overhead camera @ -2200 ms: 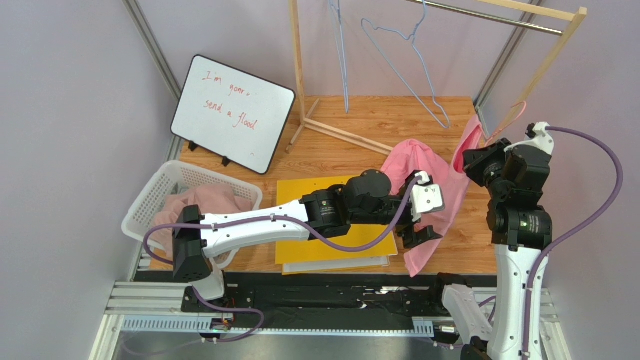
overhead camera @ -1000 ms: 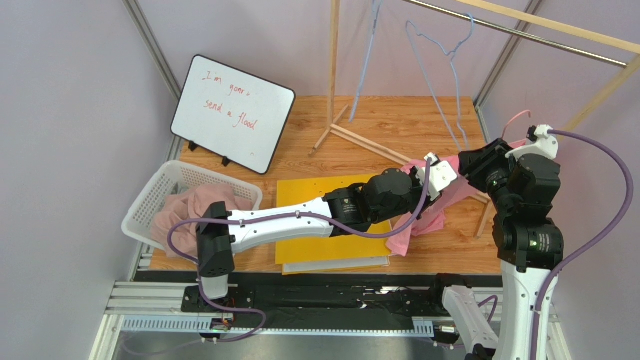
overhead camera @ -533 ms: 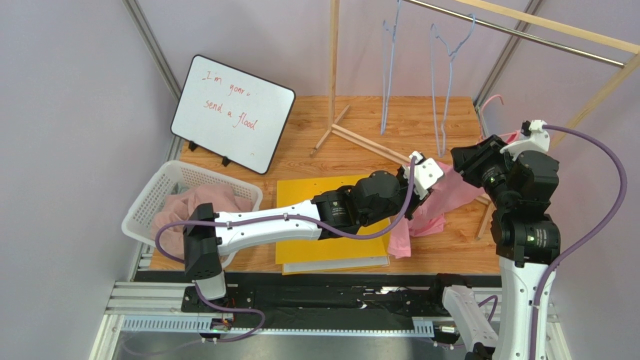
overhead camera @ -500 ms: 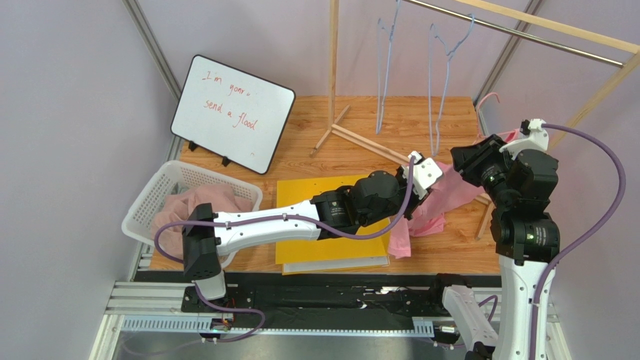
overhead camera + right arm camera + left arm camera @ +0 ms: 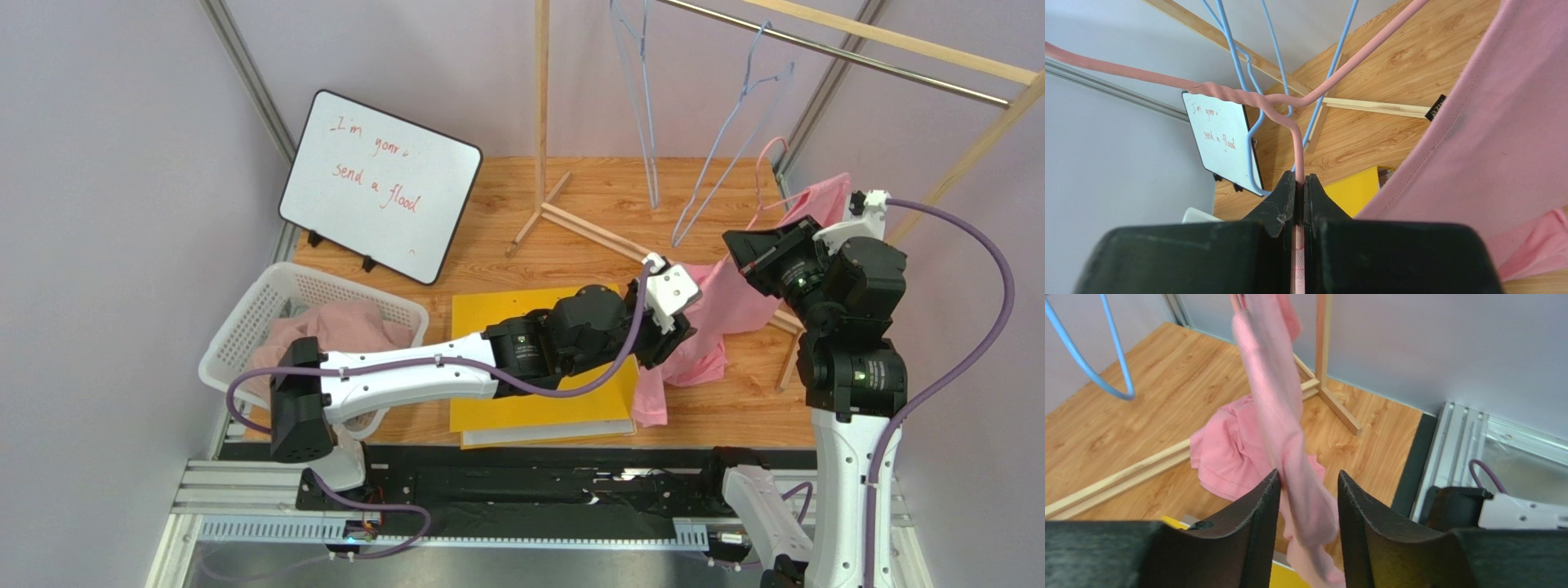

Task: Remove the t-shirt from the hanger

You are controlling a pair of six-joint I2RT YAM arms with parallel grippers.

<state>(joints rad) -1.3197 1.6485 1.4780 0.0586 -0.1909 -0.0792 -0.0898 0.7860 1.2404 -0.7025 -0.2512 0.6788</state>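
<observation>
From the left wrist camera, the left gripper (image 5: 1309, 474) has its jaws apart. A narrow hanging fold of the pink t-shirt (image 5: 1281, 404) drops from 12 o'clock straight into the gap between the two fingers and passes on below them. The cloth lies close against the left-hand finger and is not pinched. Beyond the fingers, toward 10 o'clock, the rest of that fold lies bunched on the wooden table (image 5: 1118, 416), across a base bar of the wooden rack (image 5: 1324, 343). A blue wire hanger (image 5: 1117, 346) curves in at 10 o'clock.

From the right wrist camera, the right gripper (image 5: 1301, 176) has its jaws pressed together on the pink wire hanger (image 5: 1229, 94). They clamp the straight run of wire that comes down from the twisted neck. The neck sits at 11 o'clock from the fingertips, and one shoulder of the wire slants away to 1 o'clock. The shirt fills the frame from 2 to 4 o'clock, its hemmed edge running diagonally just beside the jaws but outside them.

In the overhead view, the garment stretches from the raised hanger at 2 o'clock of the table down to the left arm's fingers near the centre right. The whiteboard (image 5: 378, 184) stands at 10 o'clock. The white laundry basket (image 5: 245, 321), with pink cloth in it, sits at 8 o'clock, and a yellow folder (image 5: 540, 410) lies at 6 o'clock.
</observation>
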